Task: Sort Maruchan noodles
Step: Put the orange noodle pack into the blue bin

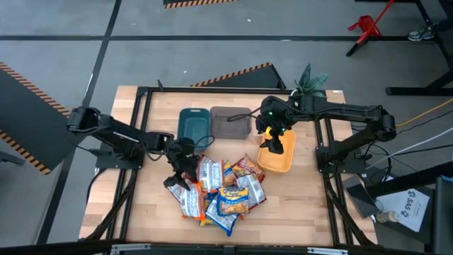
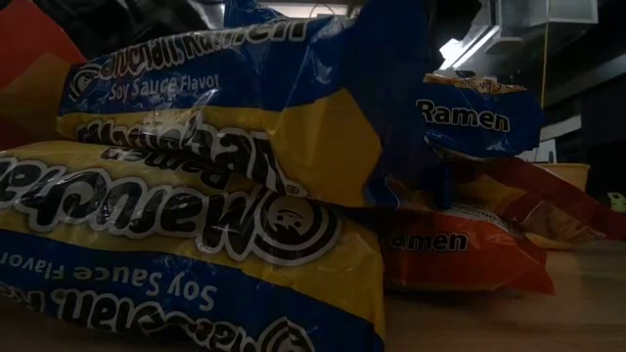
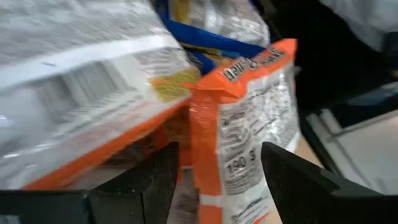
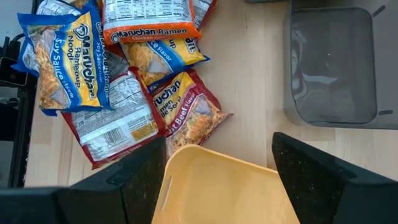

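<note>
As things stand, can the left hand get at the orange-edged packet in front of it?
Probably yes: the left hand is open, and the orange-edged packet stands between its fingers at the pile's edge, nothing blocking.

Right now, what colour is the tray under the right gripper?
Yellow-orange tray, clearest in the right wrist view.

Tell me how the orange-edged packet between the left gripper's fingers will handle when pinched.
The orange-edged packet has crinkly, glossy film, so it will probably slip and crumple at the edges. It looks flat and light. The left gripper is open around it; neighbouring packets overlap and may drag along.
</note>
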`<action>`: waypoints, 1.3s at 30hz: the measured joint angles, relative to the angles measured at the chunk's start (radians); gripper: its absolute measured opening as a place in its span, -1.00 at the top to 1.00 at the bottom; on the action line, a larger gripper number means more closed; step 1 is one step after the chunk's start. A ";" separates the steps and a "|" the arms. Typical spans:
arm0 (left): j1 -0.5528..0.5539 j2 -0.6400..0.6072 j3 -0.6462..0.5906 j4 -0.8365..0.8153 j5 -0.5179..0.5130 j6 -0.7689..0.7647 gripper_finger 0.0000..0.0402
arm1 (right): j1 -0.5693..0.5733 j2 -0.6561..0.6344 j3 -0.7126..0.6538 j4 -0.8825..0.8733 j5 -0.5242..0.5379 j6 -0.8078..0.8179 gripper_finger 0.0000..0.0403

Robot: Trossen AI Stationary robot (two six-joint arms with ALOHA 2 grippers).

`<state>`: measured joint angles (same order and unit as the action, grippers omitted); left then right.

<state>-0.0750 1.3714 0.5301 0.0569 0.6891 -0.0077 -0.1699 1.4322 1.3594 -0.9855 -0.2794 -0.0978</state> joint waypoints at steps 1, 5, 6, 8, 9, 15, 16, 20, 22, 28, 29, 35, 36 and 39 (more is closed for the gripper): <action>0.000 0.017 0.000 0.012 0.022 -0.007 -0.11 | 0.000 0.000 0.000 0.000 0.000 0.000 -0.39; 0.000 0.049 0.000 0.065 0.066 -0.015 -0.11 | 0.000 0.000 0.000 0.000 0.009 -0.001 -0.39; 0.000 0.050 0.000 0.077 0.069 -0.011 -0.11 | 0.000 0.000 0.000 0.000 0.017 -0.002 -0.39; -0.001 0.050 0.000 0.097 0.074 0.012 -0.10 | 0.000 0.000 0.000 0.000 0.029 -0.003 -0.39; -0.004 0.056 0.001 0.104 0.074 0.030 -0.08 | 0.000 0.000 0.000 0.000 0.034 -0.003 -0.39; -0.020 0.149 0.001 0.187 0.136 0.040 0.05 | 0.000 0.000 0.000 0.003 0.036 -0.004 -0.39; -0.021 0.161 0.001 0.198 0.146 0.034 0.08 | 0.000 0.000 0.000 0.004 0.036 -0.003 -0.39; -0.014 0.172 0.004 0.210 0.163 0.018 0.22 | 0.000 0.000 0.000 0.004 0.036 -0.003 -0.39; -0.014 0.172 0.004 0.209 0.165 0.018 0.31 | 0.000 0.000 0.000 0.004 0.046 -0.004 -0.39; -0.015 0.172 0.004 0.208 0.168 -0.010 0.64 | 0.000 0.000 0.000 0.004 0.070 -0.003 -0.39; -0.015 0.172 0.004 0.208 0.169 -0.025 0.69 | 0.000 0.000 0.000 0.004 0.070 -0.003 -0.39; -0.015 0.153 0.004 0.203 0.192 -0.172 0.95 | 0.000 0.000 0.000 0.004 0.070 -0.003 -0.39; -0.015 0.151 0.005 0.208 0.197 -0.197 0.96 | 0.000 0.000 0.000 0.004 0.070 -0.003 -0.39; -0.013 0.135 0.004 0.196 0.212 -0.274 0.96 | 0.000 0.000 0.000 0.004 0.070 -0.004 -0.39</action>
<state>-0.0881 1.5064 0.5339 0.2527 0.9007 -0.2815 -0.1703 1.4322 1.3594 -0.9817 -0.2092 -0.1014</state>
